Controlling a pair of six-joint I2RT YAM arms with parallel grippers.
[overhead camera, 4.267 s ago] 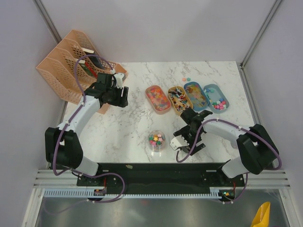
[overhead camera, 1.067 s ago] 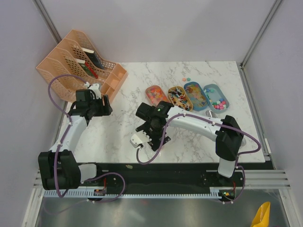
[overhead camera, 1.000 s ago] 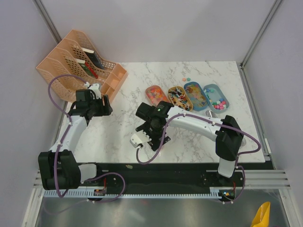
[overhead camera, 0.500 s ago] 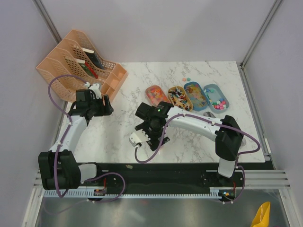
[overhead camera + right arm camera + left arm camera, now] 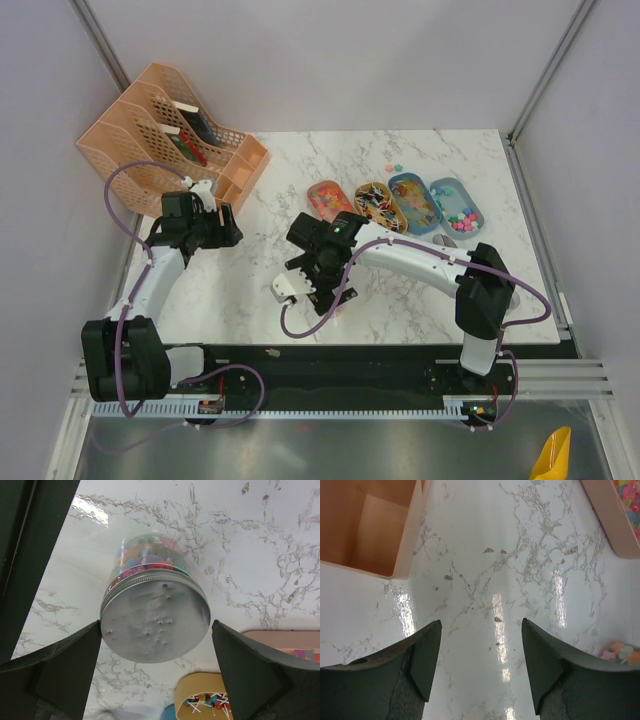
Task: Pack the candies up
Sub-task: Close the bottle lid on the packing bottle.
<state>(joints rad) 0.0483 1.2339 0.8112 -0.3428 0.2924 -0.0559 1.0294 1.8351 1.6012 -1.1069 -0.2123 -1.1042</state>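
While the right claw (image 5: 156, 624) stands with its fingers wide apart on both sides of the jar (image 5: 152, 597), I cannot tell if they touch its grey lid (image 5: 157, 630). Candies (image 5: 145, 555) fill the closed jar, which stands on the worktop (image 5: 250, 540), but the lid still has to be tightened. The left claw (image 5: 481, 622) is spread too and holds nothing. Four trays (image 5: 394, 180) hold many more candies, perhaps for later.
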